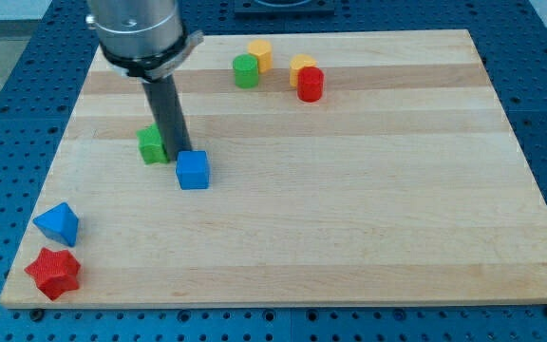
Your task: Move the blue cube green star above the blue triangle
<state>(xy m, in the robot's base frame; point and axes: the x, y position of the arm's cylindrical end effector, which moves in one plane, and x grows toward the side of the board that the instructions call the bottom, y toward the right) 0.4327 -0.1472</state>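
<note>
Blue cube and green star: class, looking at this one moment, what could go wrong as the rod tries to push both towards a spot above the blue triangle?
My tip sits between the green star and the blue cube, so one push may move only one, or split them. The blue triangle and red star lie near the board's lower-left edge; an overshoot might knock them.

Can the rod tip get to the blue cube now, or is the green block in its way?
Probably yes: my tip sits right beside the blue cube, with the green block off to its left.
</note>
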